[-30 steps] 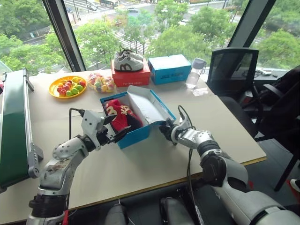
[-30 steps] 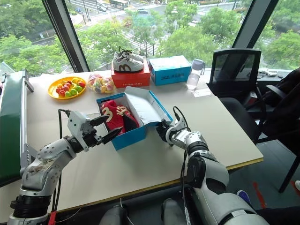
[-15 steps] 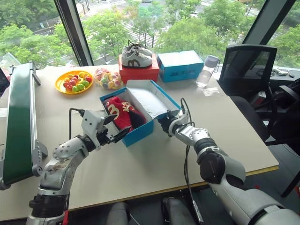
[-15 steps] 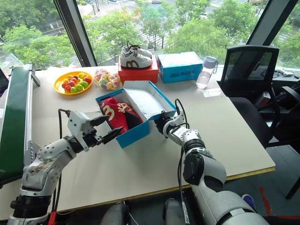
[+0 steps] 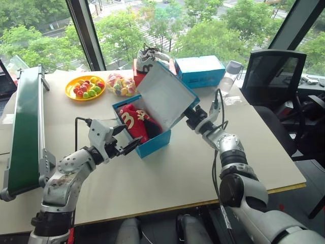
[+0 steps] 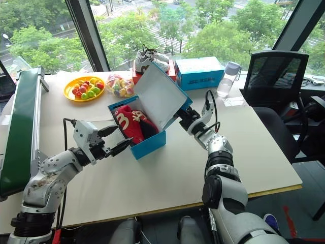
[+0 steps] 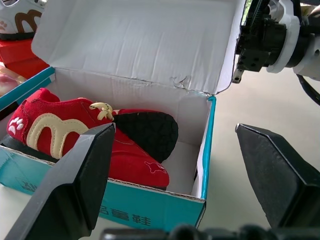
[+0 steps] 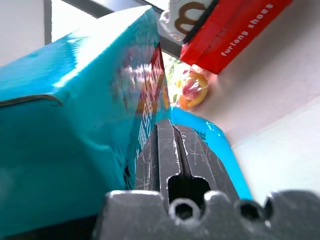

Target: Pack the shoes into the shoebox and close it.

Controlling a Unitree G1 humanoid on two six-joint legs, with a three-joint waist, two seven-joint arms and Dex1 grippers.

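Under the shoebox (image 5: 152,145) lid, the pressed-together right pincer (image 5: 192,118) has raised it.

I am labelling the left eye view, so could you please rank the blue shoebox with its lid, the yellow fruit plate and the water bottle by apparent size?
1. shoebox, lid raised, clearly largest.
2. yellow fruit plate.
3. water bottle, smallest, though it stands farther from the camera, so its gap to the plate is unsure.
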